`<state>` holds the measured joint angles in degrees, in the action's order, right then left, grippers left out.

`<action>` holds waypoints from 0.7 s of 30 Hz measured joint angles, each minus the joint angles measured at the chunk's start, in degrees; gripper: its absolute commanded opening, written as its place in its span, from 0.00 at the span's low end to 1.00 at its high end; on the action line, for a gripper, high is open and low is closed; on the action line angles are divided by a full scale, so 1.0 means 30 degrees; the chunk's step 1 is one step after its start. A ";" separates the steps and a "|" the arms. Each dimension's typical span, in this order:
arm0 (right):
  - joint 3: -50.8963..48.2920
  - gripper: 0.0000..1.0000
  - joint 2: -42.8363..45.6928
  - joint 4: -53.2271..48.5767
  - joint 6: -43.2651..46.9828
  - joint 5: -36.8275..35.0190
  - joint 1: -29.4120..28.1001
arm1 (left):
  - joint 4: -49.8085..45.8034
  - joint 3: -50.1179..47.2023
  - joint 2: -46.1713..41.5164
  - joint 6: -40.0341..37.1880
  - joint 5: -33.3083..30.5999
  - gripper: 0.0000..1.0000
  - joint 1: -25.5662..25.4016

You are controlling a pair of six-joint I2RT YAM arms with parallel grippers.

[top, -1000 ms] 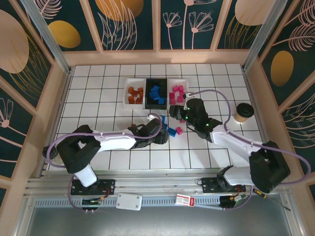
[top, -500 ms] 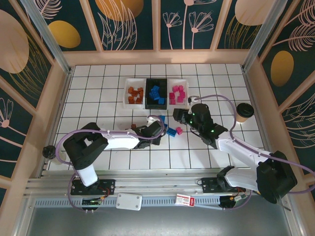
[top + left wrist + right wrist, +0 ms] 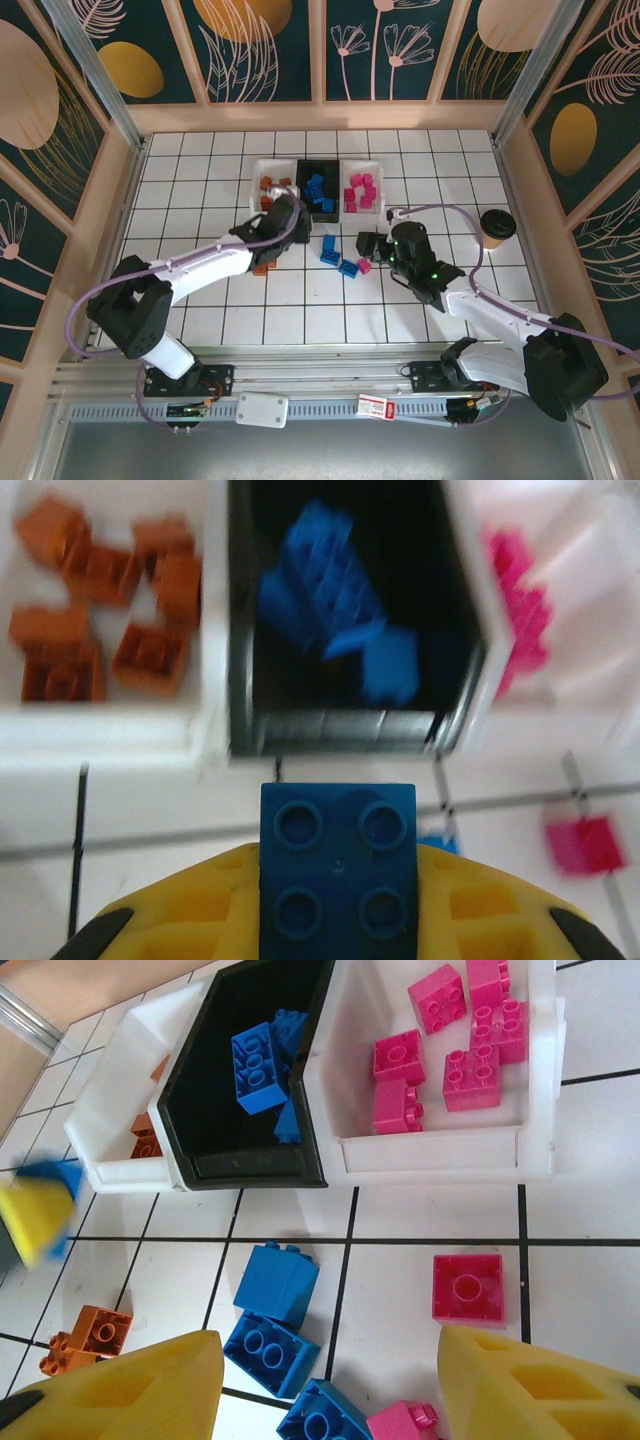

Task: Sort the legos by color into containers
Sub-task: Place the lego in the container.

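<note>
Clamping blue lego (image 3: 338,875), left jaws face black bin (image 3: 330,727).

Motion blur smears the black bin (image 3: 330,728) and its blue bricks (image 3: 320,590) in the left wrist view, and the bottom edge crops the held blue brick (image 3: 338,875).

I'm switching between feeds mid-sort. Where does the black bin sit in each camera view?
Top external: the black bin is at upper centre, in the middle of the row of three.
Left wrist: the black bin is at top centre, with blue bricks inside.
Right wrist: the black bin is at upper left, seen at an angle.
Shared landmark: the white bin of pink bricks, next to it on the right in every view.
</note>
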<state>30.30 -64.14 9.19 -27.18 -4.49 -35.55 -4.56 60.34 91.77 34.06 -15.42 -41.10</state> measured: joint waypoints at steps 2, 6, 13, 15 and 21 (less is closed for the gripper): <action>-0.0087 0.59 0.0000 -0.0007 -0.0073 0.0007 0.0000 | 0.0058 0.2062 0.1086 -0.0219 0.0459 0.21 0.0597; -0.0168 0.59 0.0087 -0.0138 -0.0073 0.0022 -0.0007 | -0.0117 0.5712 0.4014 -0.0619 0.1377 0.22 0.1566; -0.0685 0.59 0.0809 -0.0794 -0.0138 0.0073 -0.0015 | -0.1603 1.0586 0.8706 -0.0962 0.2164 0.31 0.2047; -0.0794 0.61 0.1093 -0.1071 -0.0138 0.0138 -0.0022 | -0.2055 1.1591 0.9573 -0.1005 0.2382 0.41 0.2076; -0.0874 0.64 0.1377 -0.1224 0.0117 0.1115 -0.0240 | -0.2987 1.3879 1.1154 -0.0874 0.2914 0.67 0.2302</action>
<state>27.68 -60.01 5.52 -26.83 -1.15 -36.27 -13.52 101.97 125.23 31.44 -6.68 -34.20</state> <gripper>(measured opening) 0.634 0.599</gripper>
